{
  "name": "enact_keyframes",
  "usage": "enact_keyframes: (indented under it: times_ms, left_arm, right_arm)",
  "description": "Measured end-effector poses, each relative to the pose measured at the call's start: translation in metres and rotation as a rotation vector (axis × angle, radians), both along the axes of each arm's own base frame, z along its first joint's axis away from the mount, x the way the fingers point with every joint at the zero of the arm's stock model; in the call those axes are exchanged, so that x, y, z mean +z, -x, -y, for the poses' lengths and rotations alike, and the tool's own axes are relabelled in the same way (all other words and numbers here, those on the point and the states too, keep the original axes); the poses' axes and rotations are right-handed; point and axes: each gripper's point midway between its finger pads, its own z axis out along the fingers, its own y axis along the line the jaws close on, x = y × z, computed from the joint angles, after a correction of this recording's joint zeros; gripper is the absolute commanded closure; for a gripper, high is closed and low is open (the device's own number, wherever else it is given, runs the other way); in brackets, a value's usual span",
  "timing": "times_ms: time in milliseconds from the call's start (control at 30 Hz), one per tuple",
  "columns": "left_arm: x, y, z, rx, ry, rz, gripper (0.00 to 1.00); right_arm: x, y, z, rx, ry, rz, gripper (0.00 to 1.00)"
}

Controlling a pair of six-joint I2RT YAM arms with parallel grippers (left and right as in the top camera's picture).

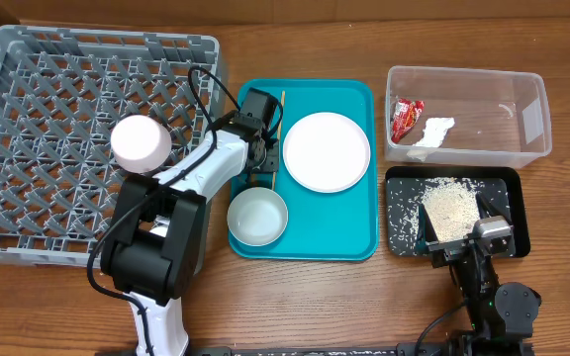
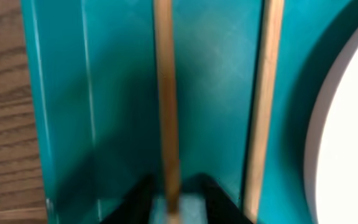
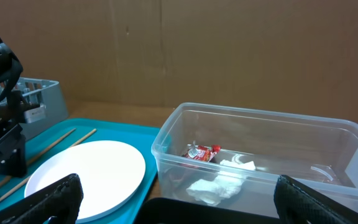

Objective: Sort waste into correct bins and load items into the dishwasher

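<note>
Two chopsticks (image 2: 166, 93) beside white plate (image 2: 353, 143)

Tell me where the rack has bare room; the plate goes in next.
The dish rack is bare across its left and far cells; only the white cup and another white item sit near its right side, beside and under the left arm. The teal tray is crowded: plate, bowl, chopsticks, left gripper.

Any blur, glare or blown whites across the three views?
Overhead: sharp, even light; cup and plate near clipped white. Left wrist: too close, everything soft, chopstick edges smeared, plate rim a featureless white. Right wrist: clear tub and wrapper crisp, right fingers out of focus at the bottom corners, plate centre washed out.
</note>
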Motion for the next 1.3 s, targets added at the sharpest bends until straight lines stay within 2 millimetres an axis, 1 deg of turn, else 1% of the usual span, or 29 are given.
enact_keyframes:
  times_ms: [100, 167, 233, 300, 367, 400, 433, 500, 567, 600, 667, 733, 800, 900, 967, 1033, 1167, 1300]
  left_arm:
    - [0.002, 0.002, -0.003, 0.007, -0.01, -0.018, 0.96]
    - [0.005, 0.008, -0.006, 0.007, -0.029, -0.06, 0.96]
    - [0.016, 0.01, -0.008, 0.008, -0.044, -0.098, 0.96]
    - [0.038, 0.005, -0.006, 0.009, -0.046, -0.103, 0.96]
    - [0.066, 0.0, -0.005, 0.006, -0.051, -0.102, 0.96]
    - [0.083, -0.004, -0.004, 0.004, -0.052, -0.089, 0.96]
    - [0.105, -0.012, -0.004, 0.002, -0.048, -0.053, 0.96]
    - [0.135, -0.018, -0.007, -0.012, -0.049, -0.002, 0.96]
    - [0.161, -0.019, -0.019, -0.017, -0.063, 0.037, 0.96]
    - [0.171, -0.017, -0.027, -0.017, -0.074, 0.049, 0.96]
    - [0.184, -0.014, -0.048, 0.0, -0.094, 0.053, 0.96]
    - [0.186, -0.012, -0.072, 0.031, -0.114, 0.037, 0.96]
    - [0.182, -0.014, -0.096, 0.05, -0.125, 0.022, 0.96]
    - [0.172, -0.011, -0.119, 0.007, -0.114, -0.02, 0.96]
    - [0.163, -0.006, -0.126, -0.022, -0.101, -0.052, 0.96]
    - [0.153, -0.003, -0.128, -0.057, -0.093, -0.082, 0.95]
    - [0.132, -0.002, -0.123, -0.119, -0.084, -0.131, 0.86]
    - [0.107, -0.003, -0.125, -0.105, -0.089, -0.195, 0.95]
  right_arm:
    - [0.0, 0.0, 0.0, 0.0, 0.0, 0.0, 0.0]
    - [0.0, 0.0, 0.0, 0.0, 0.0, 0.0, 0.0]
    - [0.0, 0.0, 0.0, 0.0, 0.0, 0.0, 0.0]
    - [0.0, 0.0, 0.0, 0.0, 0.0, 0.0, 0.0]
    - [0.0, 0.0, 0.0, 0.0, 0.0, 0.001, 0.0]
    - [0.0, 0.0, 0.0, 0.0, 0.0, 0.0, 0.0]
    - [0.0, 0.0, 0.0, 0.0, 0.0, 0.0, 0.0]
    - [0.0, 0.0, 0.0, 0.0, 0.0, 0.0, 0.0]
    - [0.0, 0.0, 0.0, 0.0, 0.0, 0.0, 0.0]
    - [0.0, 0.0, 0.0, 0.0, 0.0, 0.0, 0.0]
    - [0.0, 0.0, 0.0, 0.0, 0.0, 0.0, 0.0]
    - [0.0, 0.0, 0.0, 0.0, 0.0, 0.0, 0.0]
    - [0.0, 0.0, 0.0, 0.0, 0.0, 0.0, 0.0]
    - [0.0, 0.0, 0.0, 0.0, 0.0, 0.001, 0.0]
    - [0.0, 0.0, 0.0, 0.0, 0.0, 0.0, 0.0]
    - [0.0, 0.0, 0.0, 0.0, 0.0, 0.0, 0.0]
    - [0.0, 0.0, 0.0, 0.0, 0.0, 0.001, 0.0]
    - [0.0, 0.0, 0.0, 0.0, 0.0, 0.0, 0.0]
